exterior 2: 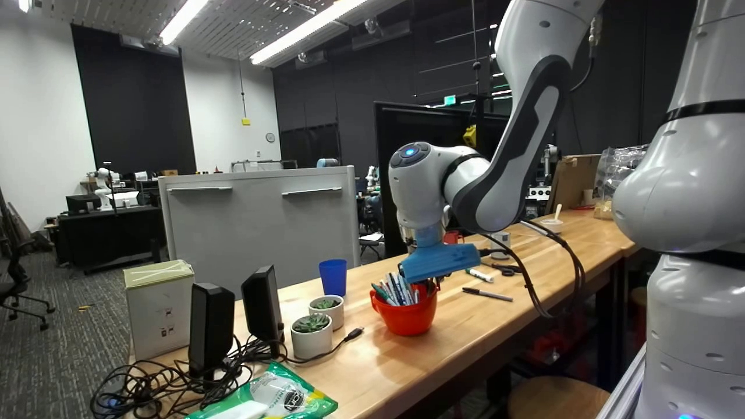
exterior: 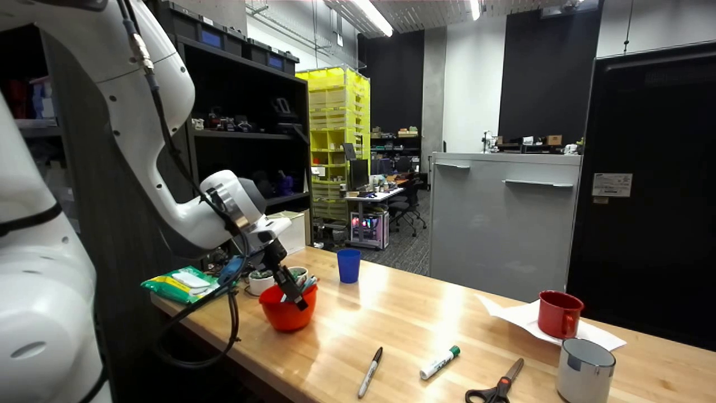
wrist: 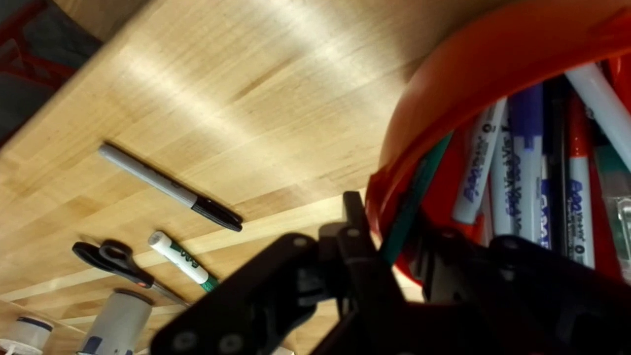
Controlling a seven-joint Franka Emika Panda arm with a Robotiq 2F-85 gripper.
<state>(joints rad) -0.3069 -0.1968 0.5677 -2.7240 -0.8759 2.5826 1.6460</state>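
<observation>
A red bowl (exterior: 283, 314) stands upright on the wooden table in both exterior views (exterior 2: 408, 320). It holds several markers and pens (wrist: 525, 187). My gripper (wrist: 385, 209) is at the bowl's rim, pointing down at a slant in an exterior view (exterior: 295, 296). Its fingers are apart. One finger is outside the bowl and the other is over the inside, so the rim lies between them. A dark green stick-like item (wrist: 419, 192) in the bowl passes between the fingers; whether they touch it I cannot tell. The inner fingertip is dark and partly hidden.
A grey pen (exterior: 370, 372), a green-capped marker (exterior: 440, 362), scissors (exterior: 498, 387), a red mug (exterior: 559, 316) and a metal can (exterior: 585, 372) are farther along the table. A blue cup (exterior 2: 333, 277), potted plants (exterior 2: 312, 336), speakers (exterior 2: 212, 323), cables and a green bag (exterior 2: 273, 393) are near the bowl.
</observation>
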